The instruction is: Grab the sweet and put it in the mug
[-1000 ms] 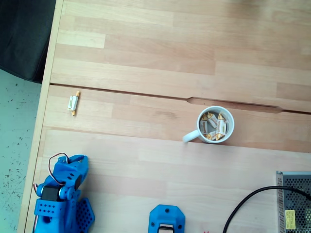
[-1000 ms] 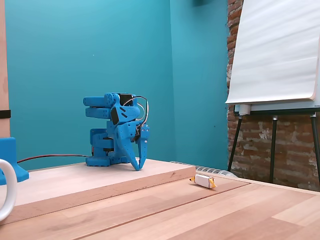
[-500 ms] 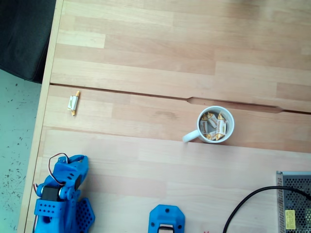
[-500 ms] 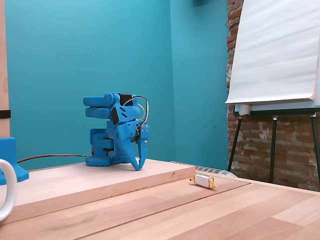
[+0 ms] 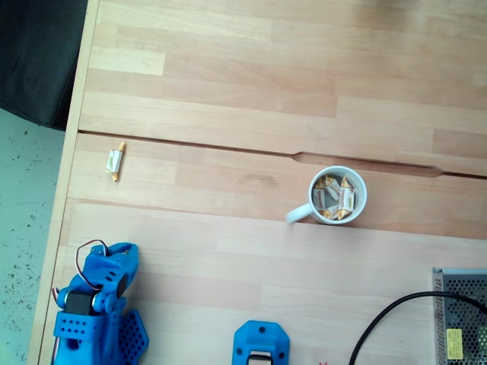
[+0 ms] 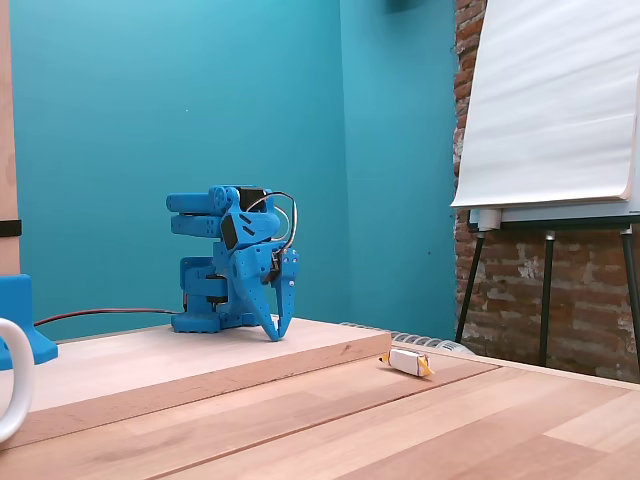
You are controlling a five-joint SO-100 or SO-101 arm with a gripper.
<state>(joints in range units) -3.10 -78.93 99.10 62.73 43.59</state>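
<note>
My blue plastic arm [image 6: 235,265] is folded up small on a raised wooden board, and my two-finger gripper [image 6: 278,330] points down so its tips touch the board [image 6: 150,365] or hang just above it. My two fingers are pressed close together with almost no gap, and I am holding nothing. From the camera that looks down, I sit at the bottom left corner of the light wooden table [image 5: 266,91], and my gripper [image 5: 131,334] is tucked in beside my body there. The round white ceramic mug [image 5: 337,195] with its one small handle stands well apart from me, up and to the right in that view, on the middle strip of the table. Its handle sticks out toward the lower left. Inside the mug lie several little sweets in white wrappers with orange-gold ends. In the low side view only a bit of the mug's handle [image 6: 12,385] shows at the left edge. One more tiny white-wrapped sweet [image 5: 114,161] with orange-gold twisted ends lies flat on the table far to the left of the mug, close to the table's left edge and straight up from me. In the side view that sweet [image 6: 407,362] rests on the lower table just past the end of my board, to the right of my gripper, not touching me.
</note>
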